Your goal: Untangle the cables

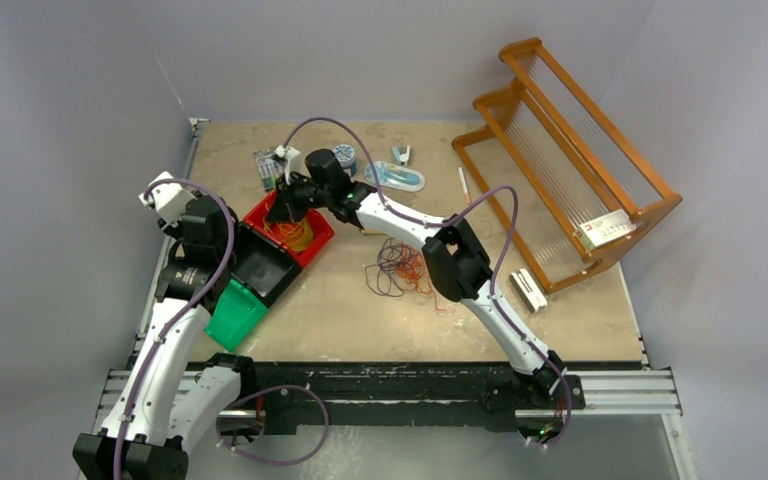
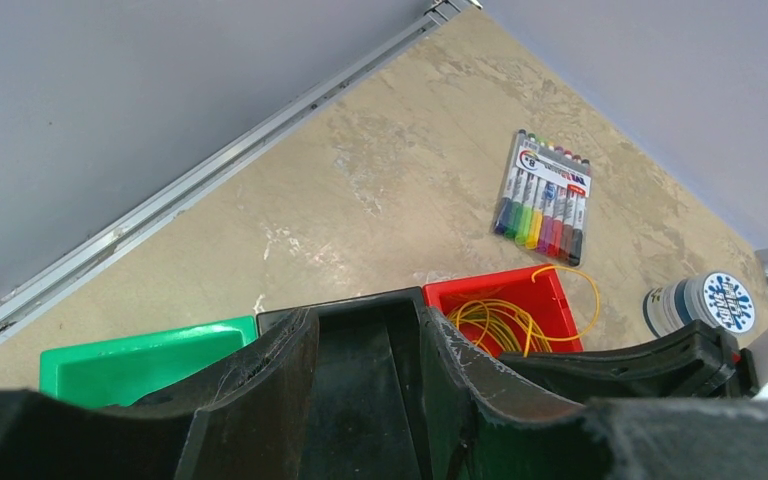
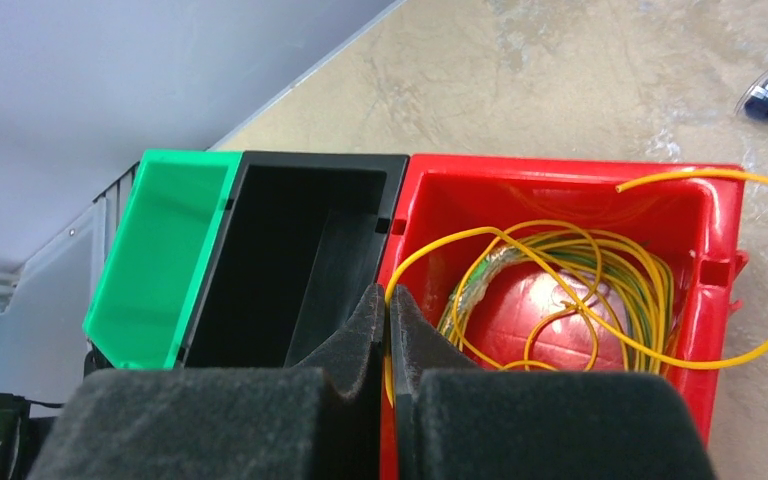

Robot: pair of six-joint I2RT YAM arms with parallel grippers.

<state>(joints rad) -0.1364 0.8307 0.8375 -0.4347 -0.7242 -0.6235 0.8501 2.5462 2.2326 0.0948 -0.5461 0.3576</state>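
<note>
With right gripper [image 3: 390,335] pinched shut on thin yellow wire loops [image 3: 560,270] in red plastic bin [image 3: 720,210], frame centre-right, tuck overhanging strands inside before releasing. Leave left gripper [image 2: 365,340] parted. Then fetch purple-orange wire tangle [image 1: 400,268], top-view centre.

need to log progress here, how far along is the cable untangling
Done: yellow cables lie coiled in the red bin. In hand: the right gripper is shut on one yellow strand over that bin; the left gripper is open and empty. Left: purple and orange cables sit tangled on the table, and the black bin and green bin look empty.
</note>
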